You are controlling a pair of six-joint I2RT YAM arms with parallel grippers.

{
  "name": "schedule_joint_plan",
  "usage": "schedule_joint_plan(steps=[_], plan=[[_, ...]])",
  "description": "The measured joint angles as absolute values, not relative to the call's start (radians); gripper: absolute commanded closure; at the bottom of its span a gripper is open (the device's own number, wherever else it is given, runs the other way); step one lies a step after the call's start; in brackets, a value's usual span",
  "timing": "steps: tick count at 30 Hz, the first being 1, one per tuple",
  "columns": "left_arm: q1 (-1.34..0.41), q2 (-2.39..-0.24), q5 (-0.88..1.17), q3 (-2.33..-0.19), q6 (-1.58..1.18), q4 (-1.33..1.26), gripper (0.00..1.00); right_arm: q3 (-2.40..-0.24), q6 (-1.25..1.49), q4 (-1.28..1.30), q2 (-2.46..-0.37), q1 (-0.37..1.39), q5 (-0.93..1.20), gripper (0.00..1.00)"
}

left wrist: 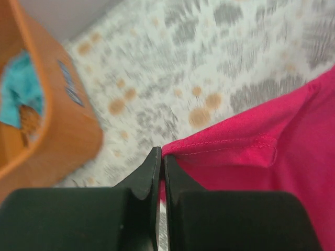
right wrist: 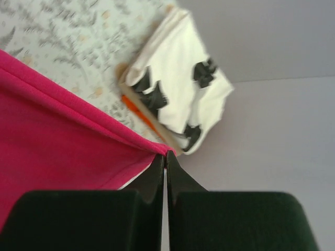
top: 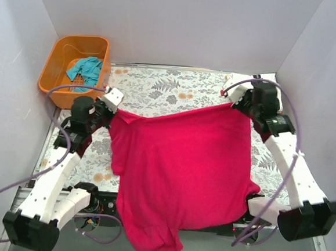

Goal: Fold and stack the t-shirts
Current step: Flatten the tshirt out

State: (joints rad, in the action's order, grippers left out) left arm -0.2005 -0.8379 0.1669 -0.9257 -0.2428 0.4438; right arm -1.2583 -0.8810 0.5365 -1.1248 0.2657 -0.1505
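Observation:
The magenta-red t-shirt (top: pixel 182 167) hangs stretched between my two grippers above the table and drapes over the near edge. My left gripper (top: pixel 113 106) is shut on its left corner; the wrist view shows the fingertips (left wrist: pixel 161 157) pinching the hem (left wrist: pixel 220 149). My right gripper (top: pixel 235 103) is shut on the right corner, seen in the right wrist view (right wrist: pixel 166 155). The white t-shirt with black marks (right wrist: pixel 180 83) lies folded at the far right corner of the table (top: pixel 241 82). The teal t-shirt (top: pixel 85 69) lies crumpled in the orange basket (top: pixel 54 76).
The table has a floral patterned cover (top: pixel 165 90). The orange basket also shows in the left wrist view (left wrist: pixel 52 130), close to my left gripper. Grey walls enclose the table on three sides.

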Motion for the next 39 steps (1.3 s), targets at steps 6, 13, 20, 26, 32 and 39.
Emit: schedule_joint_plan(steps=[6, 13, 20, 26, 32, 39], plan=[[-0.199, -1.071, 0.159, -0.790, -0.231, 0.299, 1.00, -1.035, -0.898, 0.368, -1.293, 0.266, -0.136, 0.99], [-0.190, -1.483, 0.121, -0.881, -0.229, 0.120, 1.00, -1.056, -0.913, 0.152, -1.555, 0.262, -0.156, 0.99], [-0.183, -1.793, 0.031, -1.104, -0.232, 0.067, 1.00, -1.199, -0.920, 0.076, -1.778, 0.250, -0.189, 0.99], [-0.179, -1.956, -0.018, -1.262, -0.232, 0.061, 0.97, -1.345, -0.915, 0.062, -1.917, 0.243, -0.223, 0.92], [-0.168, -2.028, -0.013, -1.383, -0.282, 0.133, 0.61, -1.533, -0.842, 0.167, -2.022, 0.239, -0.244, 0.54], [-0.150, -1.742, 0.104, -1.333, -0.326, 0.358, 0.67, -1.532, -0.785, 0.444, -1.814, 0.233, -0.131, 0.56]])
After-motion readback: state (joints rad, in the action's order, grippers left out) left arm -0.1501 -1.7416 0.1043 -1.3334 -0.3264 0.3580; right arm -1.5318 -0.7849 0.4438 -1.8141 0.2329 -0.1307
